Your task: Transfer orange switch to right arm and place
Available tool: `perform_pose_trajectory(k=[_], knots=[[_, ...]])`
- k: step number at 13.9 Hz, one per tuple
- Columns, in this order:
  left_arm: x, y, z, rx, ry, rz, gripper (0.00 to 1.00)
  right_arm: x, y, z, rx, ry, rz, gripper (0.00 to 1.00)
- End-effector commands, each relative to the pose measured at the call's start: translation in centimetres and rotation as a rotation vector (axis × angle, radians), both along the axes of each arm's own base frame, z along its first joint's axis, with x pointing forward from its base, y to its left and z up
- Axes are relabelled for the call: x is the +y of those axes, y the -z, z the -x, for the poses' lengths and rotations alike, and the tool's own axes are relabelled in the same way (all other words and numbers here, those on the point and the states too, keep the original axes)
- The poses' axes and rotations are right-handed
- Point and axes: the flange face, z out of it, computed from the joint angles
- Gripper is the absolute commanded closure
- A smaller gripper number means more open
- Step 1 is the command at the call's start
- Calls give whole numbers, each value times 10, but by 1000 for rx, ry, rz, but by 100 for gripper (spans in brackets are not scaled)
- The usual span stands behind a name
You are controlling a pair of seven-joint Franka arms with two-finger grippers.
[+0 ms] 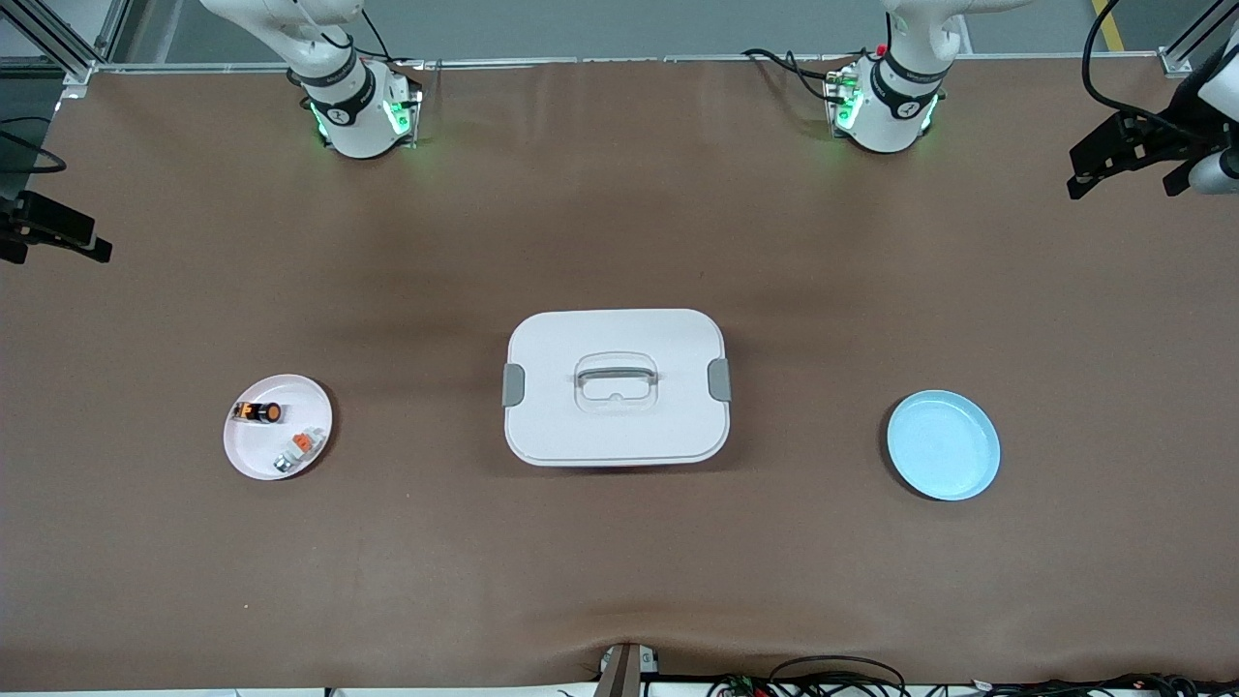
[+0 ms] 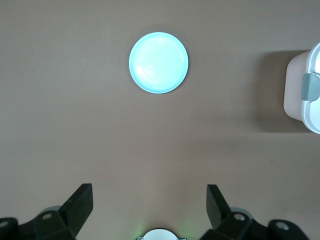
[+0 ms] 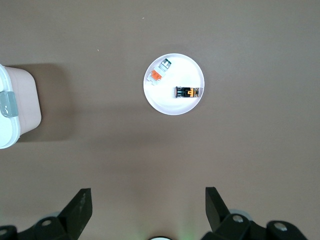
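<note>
Front camera overlooks table; wrist cameras look straight down.

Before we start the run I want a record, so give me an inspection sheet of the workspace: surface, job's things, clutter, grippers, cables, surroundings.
Surface: brown table, a slight ripple at the edge nearest the front camera.
Job's things: orange switch lies on the white plate, toward the right arm's end of the table; blue plate at the left arm's end holds nothing.
Clutter: small white-grey part shares the white plate; closed white box mid-table.
Grippers: left gripper open, high over bare table; right gripper open, likewise. Both arms wait.
Cables: black cables by the left arm's base; more along the table edge nearest the front camera.
Surroundings: metal frame posts at the corners.
</note>
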Motion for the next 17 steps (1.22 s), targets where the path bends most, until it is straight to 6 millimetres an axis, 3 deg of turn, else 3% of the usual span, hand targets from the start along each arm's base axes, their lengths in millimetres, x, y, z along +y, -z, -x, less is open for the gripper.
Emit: perform_pose_trajectory(k=[1, 17], knots=[[-1, -6, -2, -9, 26, 17, 0, -3, -6, 9, -5, 17, 10, 0], [11, -10, -1, -11, 18, 26, 0, -4, -3, 10, -3, 20, 4, 0]])
